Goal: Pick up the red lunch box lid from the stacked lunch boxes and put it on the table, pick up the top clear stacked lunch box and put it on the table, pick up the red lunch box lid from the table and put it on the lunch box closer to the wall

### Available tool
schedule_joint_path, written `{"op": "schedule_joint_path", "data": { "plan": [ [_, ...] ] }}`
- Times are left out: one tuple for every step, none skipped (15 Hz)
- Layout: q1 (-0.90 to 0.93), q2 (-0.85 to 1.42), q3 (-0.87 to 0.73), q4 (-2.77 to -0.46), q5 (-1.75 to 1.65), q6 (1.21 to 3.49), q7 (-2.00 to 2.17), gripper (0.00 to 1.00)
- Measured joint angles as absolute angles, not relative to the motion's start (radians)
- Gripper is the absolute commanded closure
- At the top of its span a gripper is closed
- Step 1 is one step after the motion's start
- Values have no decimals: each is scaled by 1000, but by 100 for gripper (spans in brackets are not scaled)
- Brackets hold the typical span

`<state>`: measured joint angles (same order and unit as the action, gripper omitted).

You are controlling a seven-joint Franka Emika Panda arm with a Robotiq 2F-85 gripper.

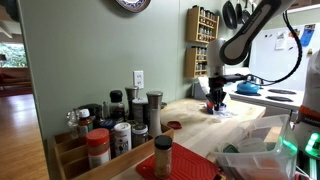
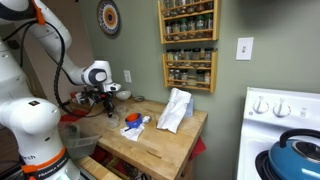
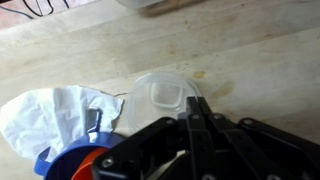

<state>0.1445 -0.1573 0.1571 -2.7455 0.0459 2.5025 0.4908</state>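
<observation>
the gripper [image 3: 195,103], jaws clenched together, sits at the right rim of a clear lunch box [image 3: 155,95] on the table [image 3: 245,55], a crumpled white sheet [image 3: 45,115] to its left.

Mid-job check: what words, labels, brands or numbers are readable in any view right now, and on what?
No text can be read in any view.
Spice jars on the wall racks: labels too small.
Jars in the foreground: labels blurred.
Decorative wall plate: no lettering shows.
Clear lunch box in the wrist view: no marking shows.
</observation>
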Motion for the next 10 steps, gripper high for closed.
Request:
{"op": "schedule_joint_path", "data": {
  "plan": [
    [144,-154,157,-2748,53,2512,489,66],
    [145,-153,157,-2747,60,2518,486,57],
    [145,-154,158,-2744,66,2520,486,50],
    [145,-159,160,-2739,72,2520,486,43],
    [148,-168,163,-2734,86,2519,486,35],
    [153,-179,167,-2728,106,2516,485,28],
    [162,-191,175,-2719,134,2506,485,19],
    [174,-201,187,-2702,164,2489,492,13],
    [185,-205,203,-2680,185,2466,512,6],
    [196,-204,224,-2655,197,2449,542,1]
  ]
}}
